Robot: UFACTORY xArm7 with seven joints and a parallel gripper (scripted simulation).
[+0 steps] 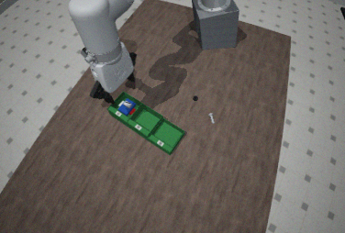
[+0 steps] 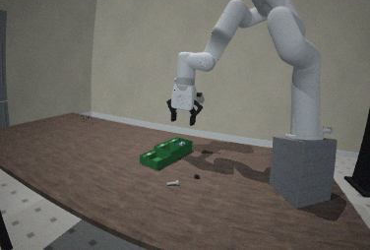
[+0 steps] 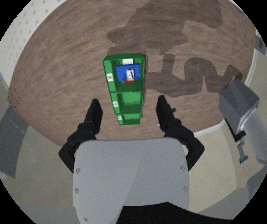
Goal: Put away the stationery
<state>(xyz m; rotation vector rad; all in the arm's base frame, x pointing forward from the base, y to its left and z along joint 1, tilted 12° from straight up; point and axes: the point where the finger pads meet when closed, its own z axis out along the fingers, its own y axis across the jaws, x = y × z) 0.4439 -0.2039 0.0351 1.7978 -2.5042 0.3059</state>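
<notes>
A green three-compartment bin row (image 1: 170, 136) (image 2: 157, 161) (image 3: 130, 107) stands on the table; the marks on its white labels are too small to read. In the end compartment, nearest to the wrist, lie a blue thing (image 1: 123, 108) (image 3: 121, 73), a small white-and-grey thing (image 3: 130, 74) on top of it, and a red piece (image 1: 132, 111) (image 3: 129, 81) at its edge. The other two compartments look empty. My gripper (image 1: 122, 90) (image 2: 182, 121) (image 3: 128, 103) is wide open and empty, well above the bins. What the blue and red things are is too blurred to tell.
A small silver bolt-like thing (image 1: 211, 117) (image 2: 172, 183) and a small dark round thing (image 1: 195, 98) (image 2: 197, 176) lie on the table (image 1: 92, 171) (image 2: 89, 169), apart from the bins. The grey arm base (image 1: 217, 29) (image 2: 302, 169) stands at the table's end.
</notes>
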